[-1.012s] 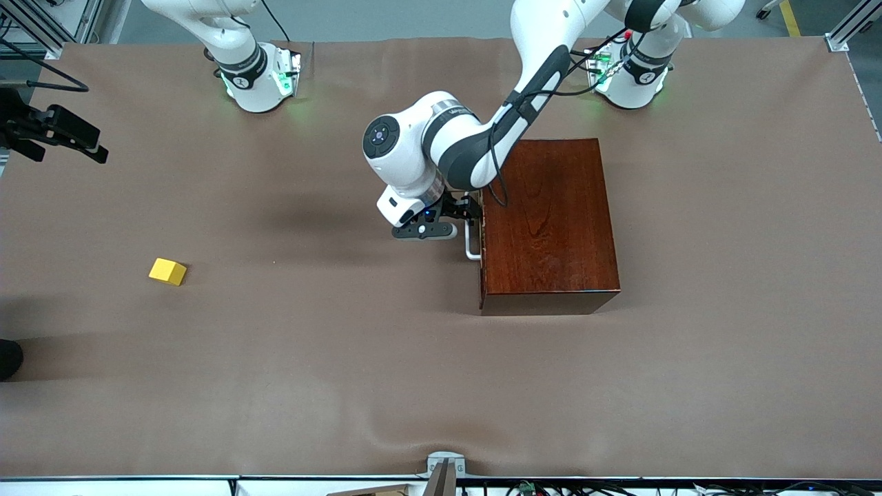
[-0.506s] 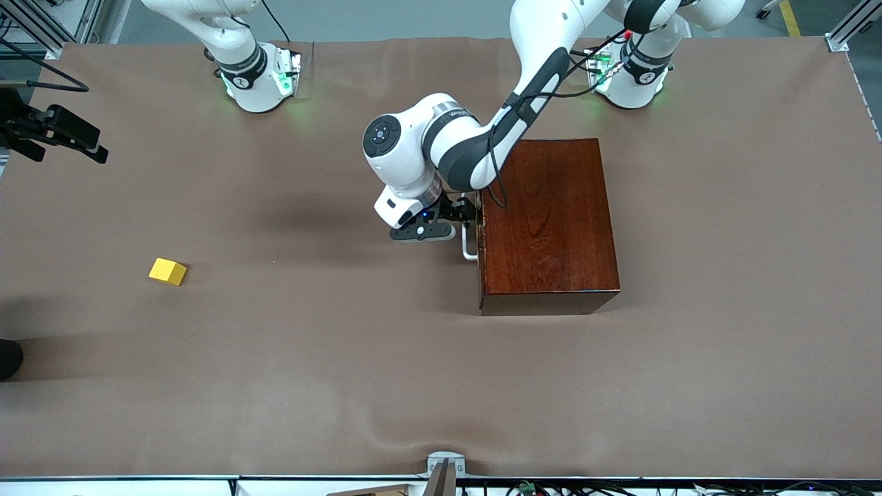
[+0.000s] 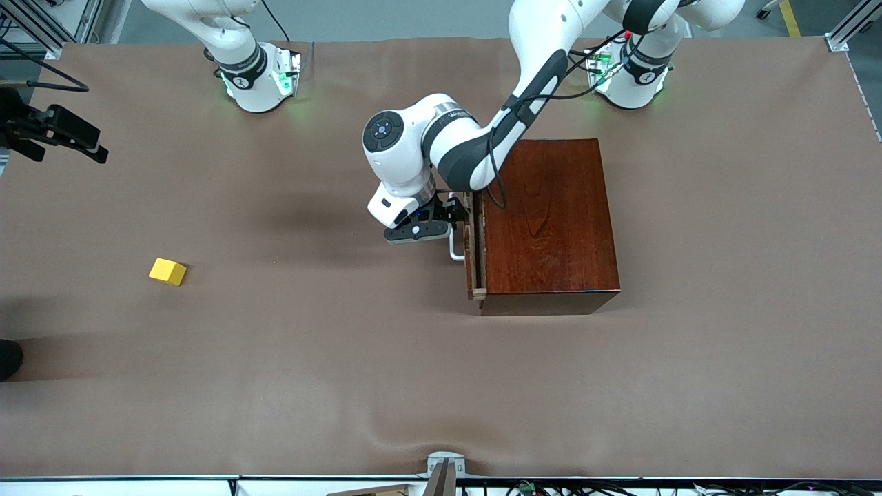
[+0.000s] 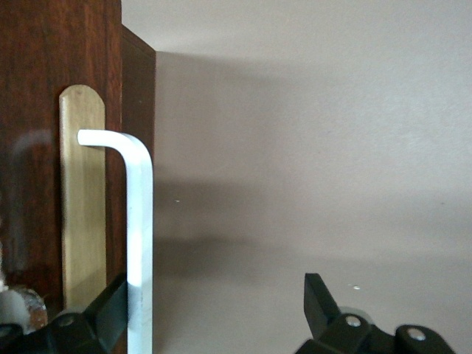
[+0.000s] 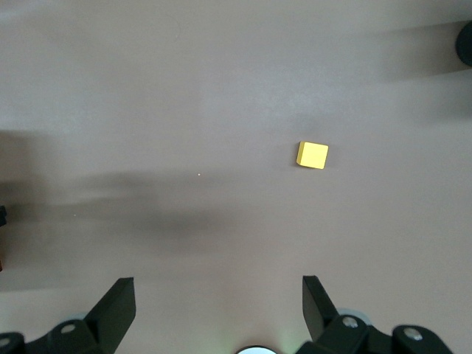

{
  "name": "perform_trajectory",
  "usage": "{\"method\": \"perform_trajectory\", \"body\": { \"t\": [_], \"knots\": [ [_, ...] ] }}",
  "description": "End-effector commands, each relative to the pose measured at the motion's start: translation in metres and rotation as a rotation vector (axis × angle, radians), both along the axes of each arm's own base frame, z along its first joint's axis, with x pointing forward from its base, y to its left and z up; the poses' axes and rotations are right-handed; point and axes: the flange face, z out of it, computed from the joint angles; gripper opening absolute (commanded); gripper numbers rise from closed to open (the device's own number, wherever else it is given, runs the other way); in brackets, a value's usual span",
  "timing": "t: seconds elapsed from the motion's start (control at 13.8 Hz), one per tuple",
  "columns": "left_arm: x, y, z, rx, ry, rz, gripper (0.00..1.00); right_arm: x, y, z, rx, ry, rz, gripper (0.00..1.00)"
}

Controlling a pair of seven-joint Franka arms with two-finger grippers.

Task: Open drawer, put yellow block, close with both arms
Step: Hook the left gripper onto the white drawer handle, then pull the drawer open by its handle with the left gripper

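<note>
A wide table (image 3: 289, 386) under a brown, slightly wrinkled cloth (image 3: 723, 358) fills the view; grey floor (image 3: 386, 17) shows past its top edge, aluminium framing (image 3: 851, 27) at the corner, soft shadows throughout.

Brown-covered table (image 3: 344, 386) — wooden box (image 3: 551, 227), yellow block (image 3: 167, 271) well apart; cover seemingly wrinkled.

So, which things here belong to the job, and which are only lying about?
Belong to the job:
- drawer, pulled slightly out of the wooden box
- yellow block, on the table
- left tool, open around the white handle
- right tool, open, waiting high over the table

Lying about:
- metal bracket at the table's near edge
</note>
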Motion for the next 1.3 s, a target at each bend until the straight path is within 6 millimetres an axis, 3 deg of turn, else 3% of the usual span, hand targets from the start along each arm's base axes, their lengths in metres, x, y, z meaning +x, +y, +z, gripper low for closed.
{"method": "perform_trajectory", "body": {
  "t": [0.0,0.36,1.23],
  "knots": [
    [-0.001,-0.015,0.002,-0.058,-0.019,0.024,1.00,-0.001,-0.001,0.004,0.015,-0.004,-0.002,1.00],
    [-0.005,-0.026,-0.003,-0.107,-0.046,0.065,1.00,-0.001,-0.002,0.004,0.015,-0.004,-0.004,1.00],
    [-0.015,-0.049,0.009,-0.183,-0.053,0.112,1.00,-0.001,-0.002,0.004,0.015,-0.003,-0.004,1.00]
  ]
}}
